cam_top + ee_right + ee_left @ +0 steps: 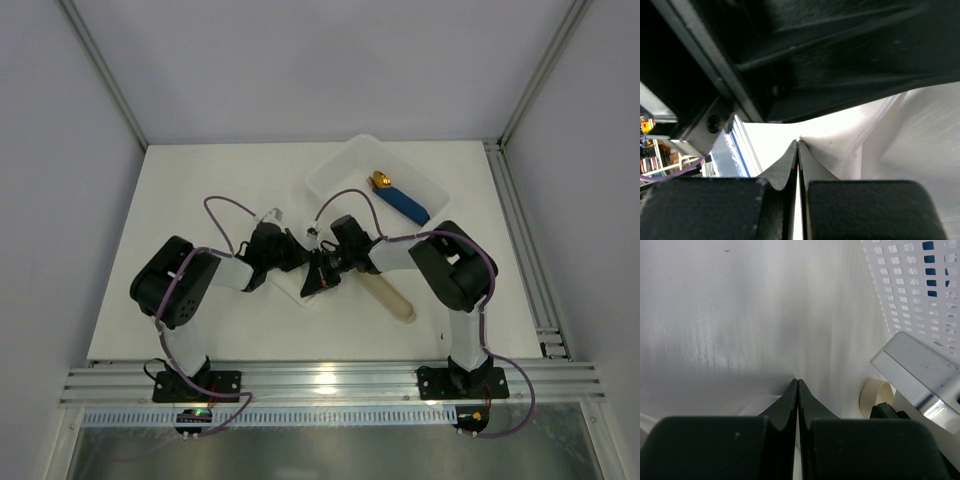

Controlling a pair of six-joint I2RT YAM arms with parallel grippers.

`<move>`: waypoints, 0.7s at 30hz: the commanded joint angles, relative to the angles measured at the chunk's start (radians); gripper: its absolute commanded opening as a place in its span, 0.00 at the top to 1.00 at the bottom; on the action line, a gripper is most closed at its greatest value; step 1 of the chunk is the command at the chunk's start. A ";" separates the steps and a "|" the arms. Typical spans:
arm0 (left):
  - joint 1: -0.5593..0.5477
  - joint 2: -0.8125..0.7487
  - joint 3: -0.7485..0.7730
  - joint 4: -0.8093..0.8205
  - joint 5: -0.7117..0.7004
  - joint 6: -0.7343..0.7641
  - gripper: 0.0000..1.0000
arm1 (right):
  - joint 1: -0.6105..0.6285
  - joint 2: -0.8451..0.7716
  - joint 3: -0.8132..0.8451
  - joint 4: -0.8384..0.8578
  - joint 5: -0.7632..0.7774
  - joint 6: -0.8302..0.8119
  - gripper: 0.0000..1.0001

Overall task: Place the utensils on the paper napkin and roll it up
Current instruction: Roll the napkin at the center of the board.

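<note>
The white table has open surface toward its far and left edges. A white tray crowds the far right corner and holds a blue-handled piece. At the centre the left gripper and right gripper meet, both clenched, over the paper napkin. A beige sleeve lies just right of them. The utensils cannot be made out beneath the arms.

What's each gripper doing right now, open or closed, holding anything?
The left gripper: closed, fingers pressed together, nothing visibly held.
The right gripper: closed; whether something thin is pinched between the fingers cannot be told.
</note>
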 commanded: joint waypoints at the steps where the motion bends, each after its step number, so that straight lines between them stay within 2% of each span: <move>1: 0.005 0.086 -0.028 -0.168 -0.048 0.068 1.00 | 0.004 -0.031 0.047 -0.044 -0.025 -0.041 0.96; 10: 0.006 0.120 -0.019 -0.190 -0.059 0.065 1.00 | 0.004 0.016 0.096 -0.116 -0.060 -0.095 0.96; 21: 0.006 0.155 -0.007 -0.191 -0.051 0.056 1.00 | 0.008 -0.003 -0.015 -0.070 -0.065 -0.097 0.96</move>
